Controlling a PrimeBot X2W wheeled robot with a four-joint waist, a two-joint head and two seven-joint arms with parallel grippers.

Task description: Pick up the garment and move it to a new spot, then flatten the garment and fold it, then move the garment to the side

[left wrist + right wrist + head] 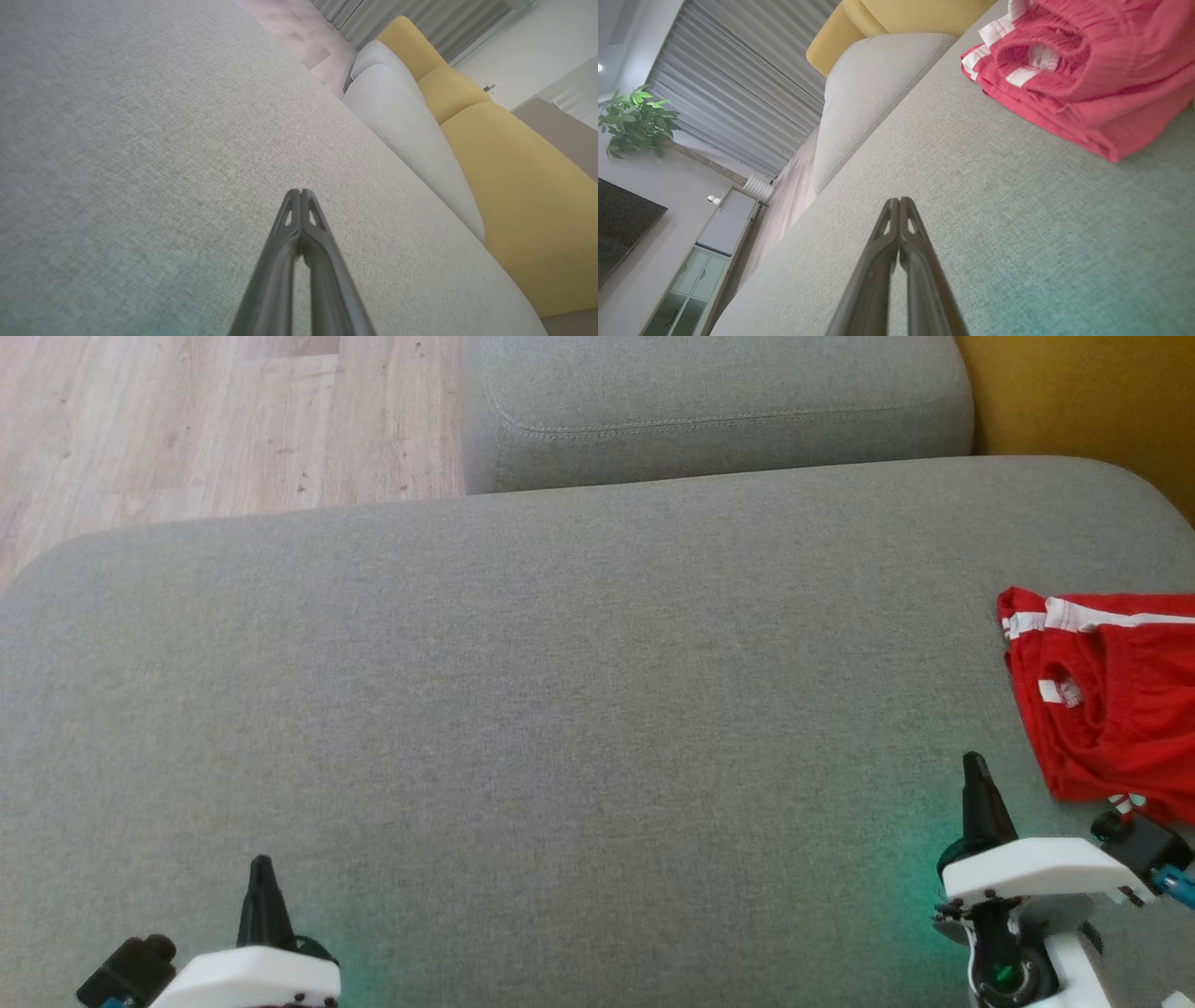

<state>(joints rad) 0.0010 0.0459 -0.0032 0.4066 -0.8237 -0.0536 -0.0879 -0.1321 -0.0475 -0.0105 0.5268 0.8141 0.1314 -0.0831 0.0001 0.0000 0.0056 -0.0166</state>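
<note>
Garment, a pair of red shorts (1111, 700) with white side stripes, lies as a folded bundle at the right edge of the head view on the grey sofa seat cushion (560, 691); frame cuts off its far side. Right gripper (974, 767) at lower right, fingers pressed together and empty, just beside the bundle's lower-left corner but apart from it; left gripper (261, 870) at lower left, likewise pinched closed with nothing in it, well apart from the shorts. Judgement: fold and set-aside look done or nearly so. Risks: dark block on the right wrist (1144, 845) overlaps the lower hem in the head view but is held well above the sofa, so a low sweep of that arm could drag a layer and open the fold; waistband (1045, 49) looks bunched, so the top layer may spring up; how near the bundle lies to the cushion's edge cannot be told, so slipping off is not ruled out.
</note>
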